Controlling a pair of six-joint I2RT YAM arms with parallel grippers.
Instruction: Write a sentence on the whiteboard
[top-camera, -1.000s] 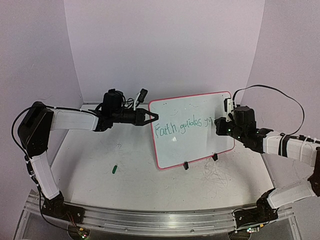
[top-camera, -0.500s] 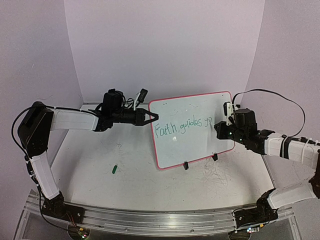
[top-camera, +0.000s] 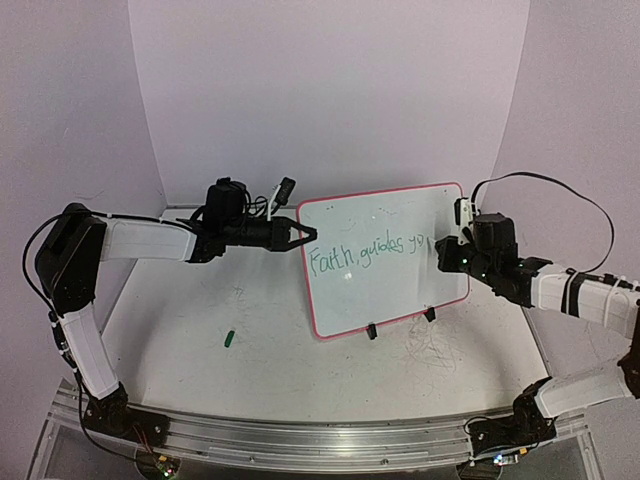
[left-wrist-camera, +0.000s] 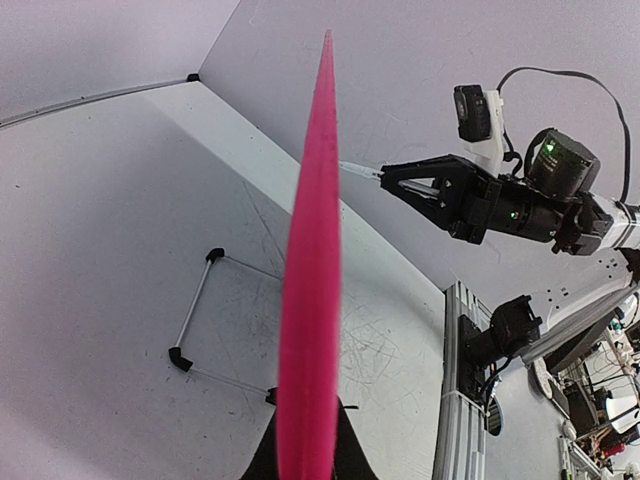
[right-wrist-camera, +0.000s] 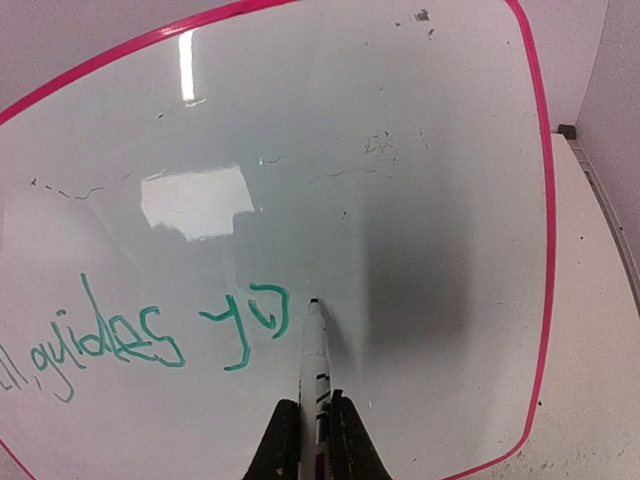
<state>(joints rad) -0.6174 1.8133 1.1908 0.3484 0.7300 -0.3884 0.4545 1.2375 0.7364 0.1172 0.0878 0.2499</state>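
The whiteboard (top-camera: 390, 295), pink-framed, stands tilted on two black clip feet (top-camera: 371, 331). The sentence (top-camera: 365, 254) is green writing reading about "Faith, guides yo". My left gripper (top-camera: 304, 236) is shut on the board's left edge, which shows as a pink strip in the left wrist view (left-wrist-camera: 312, 250), with the gripper (left-wrist-camera: 310, 440) at its base. My right gripper (top-camera: 447, 256) is shut on a white marker (right-wrist-camera: 316, 350). The marker's tip hovers just off the board (right-wrist-camera: 420, 150) just right of the last letters "yo" (right-wrist-camera: 248, 322). The gripper's black fingers (right-wrist-camera: 283, 440) clamp the marker barrel.
A small green marker cap (top-camera: 229, 338) lies on the scuffed white tabletop (top-camera: 200, 320) at the left front. Old scribbles (top-camera: 432, 350) mark the table before the board. An aluminium rail (top-camera: 300, 440) runs along the near edge. Walls close in behind and at both sides.
My right gripper with the marker has shifted slightly along the board, ending a little to the right. The green letters after "guides" have grown. The left arm has not moved.
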